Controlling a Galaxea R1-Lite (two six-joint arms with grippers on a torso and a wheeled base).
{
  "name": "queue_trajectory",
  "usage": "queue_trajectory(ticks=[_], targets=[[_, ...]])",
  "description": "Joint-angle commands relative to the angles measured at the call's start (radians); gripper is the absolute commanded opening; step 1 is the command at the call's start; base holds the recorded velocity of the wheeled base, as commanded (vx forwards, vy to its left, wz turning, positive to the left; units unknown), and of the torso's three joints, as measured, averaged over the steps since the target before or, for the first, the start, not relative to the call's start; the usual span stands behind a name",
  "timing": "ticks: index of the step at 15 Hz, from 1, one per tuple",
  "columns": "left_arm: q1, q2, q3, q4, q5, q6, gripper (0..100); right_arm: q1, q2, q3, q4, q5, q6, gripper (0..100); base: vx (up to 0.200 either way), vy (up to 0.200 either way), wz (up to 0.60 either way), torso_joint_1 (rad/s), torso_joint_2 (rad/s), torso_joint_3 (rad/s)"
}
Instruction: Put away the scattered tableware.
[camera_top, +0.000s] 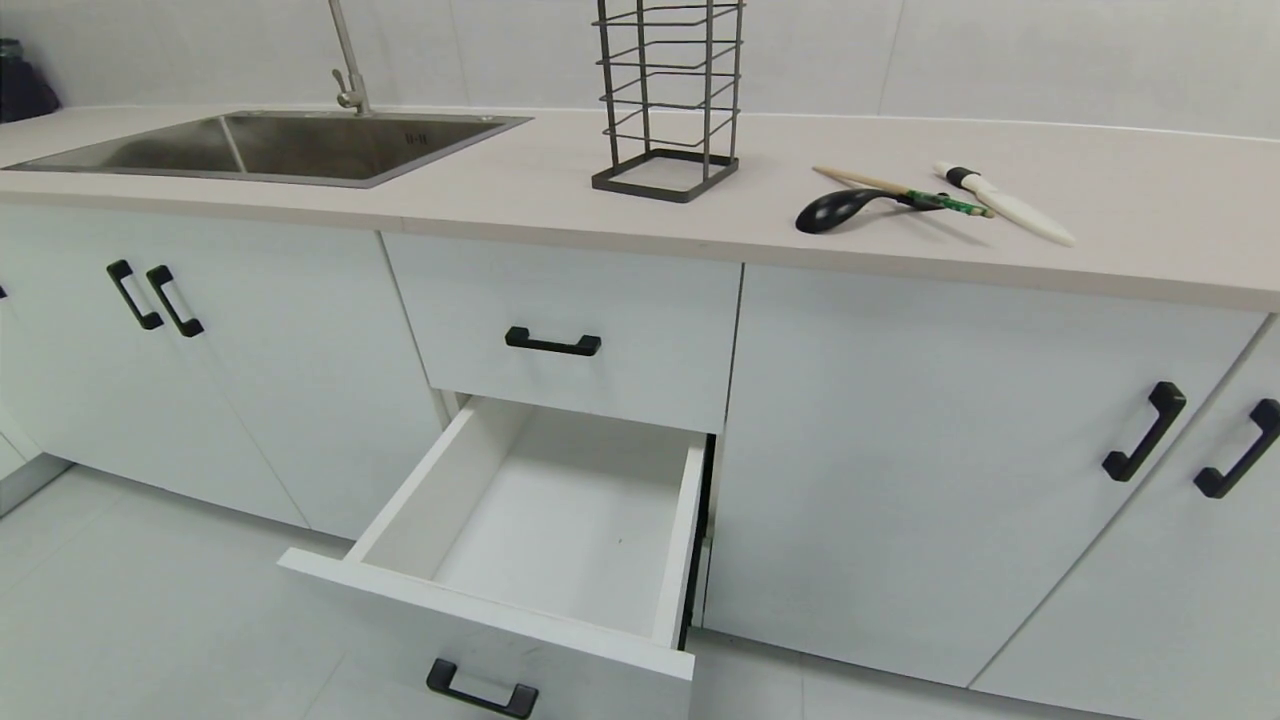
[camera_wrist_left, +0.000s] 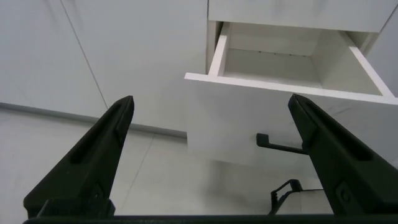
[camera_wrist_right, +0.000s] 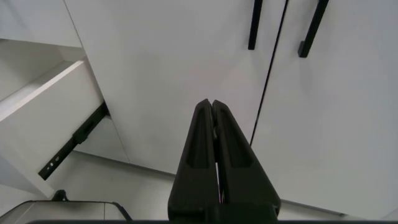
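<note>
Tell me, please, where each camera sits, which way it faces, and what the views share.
Head view: on the robot's head, looking forward and down at the counter and the open drawer below.
Left wrist view: on the left wrist, facing the front of the open drawer, framed by the open left gripper.
Right wrist view: on the right wrist, facing the cabinet doors beside that drawer, behind the shut right gripper.
Shared: all three show the open drawer.
</note>
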Motion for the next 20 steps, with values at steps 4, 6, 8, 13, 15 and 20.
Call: queue_trajectory(ticks=[4, 6, 8, 13, 15, 20], targets=[[0.000, 0.002, 0.000, 0.000, 0.000, 0.000, 100, 0.000, 0.001, 0.000, -0.001, -0.001, 0.000, 0, 0.000, 0.000, 0.00, 0.000, 0.00, 0.000], [0.000, 0.002, 0.000, 0.000, 0.000, 0.000, 100, 0.000, 0.001, 0.000, -0.001, -0.001, 0.000, 0, 0.000, 0.000, 0.60, 0.002, 0.00, 0.005], [0.000, 0.002, 0.000, 0.000, 0.000, -0.002, 100, 0.000, 0.001, 0.000, -0.001, -0.001, 0.000, 0, 0.000, 0.000, 0.00, 0.000, 0.00, 0.000], [0.000, 0.002, 0.000, 0.000, 0.002, -0.003, 100, 0.000, 0.001, 0.000, -0.001, -0.001, 0.000, 0, 0.000, 0.000, 0.00, 0.000, 0.00, 0.000], [0.000, 0.002, 0.000, 0.000, 0.002, -0.003, 100, 0.000, 0.001, 0.000, -0.001, -0.001, 0.000, 0, 0.100, 0.000, 0.00, 0.004, 0.00, 0.001], [0.000, 0.002, 0.000, 0.002, -0.003, -0.003, 100, 0.000, 0.001, 0.000, -0.001, -0.001, 0.000, 0, 0.080, 0.000, 0.00, 0.000, 0.00, 0.001]])
